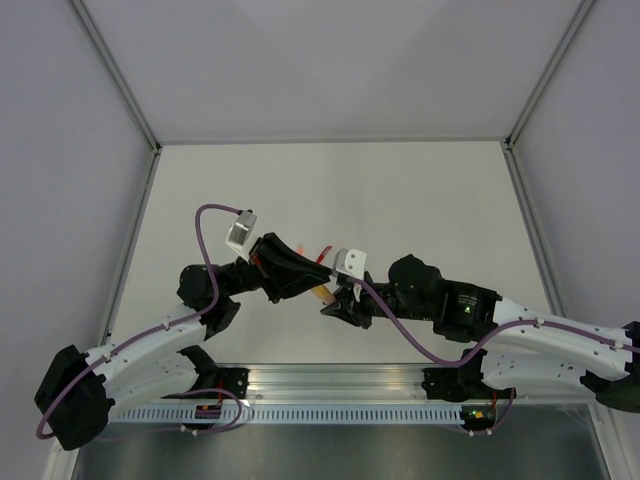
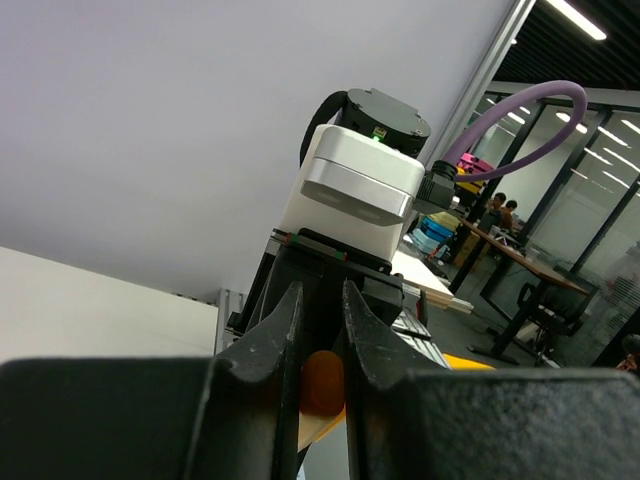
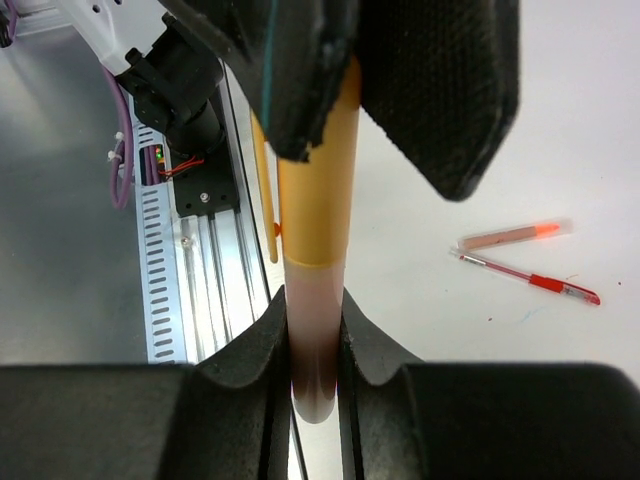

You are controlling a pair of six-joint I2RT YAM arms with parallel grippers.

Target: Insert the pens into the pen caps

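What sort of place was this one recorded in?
Probably a robot test cell inside an office-like lab: a white tabletop walled by plain grey panels, an aluminium mounting rail, and, beyond, seated people at a long desk.

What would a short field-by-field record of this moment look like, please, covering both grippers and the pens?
left gripper: shut on orange pen cap
right gripper: shut on pinkish pen
fit: the pinkish pen's end sits inside the cap, the two in line
loose on table: red pen and orange-pink pen, lying close together
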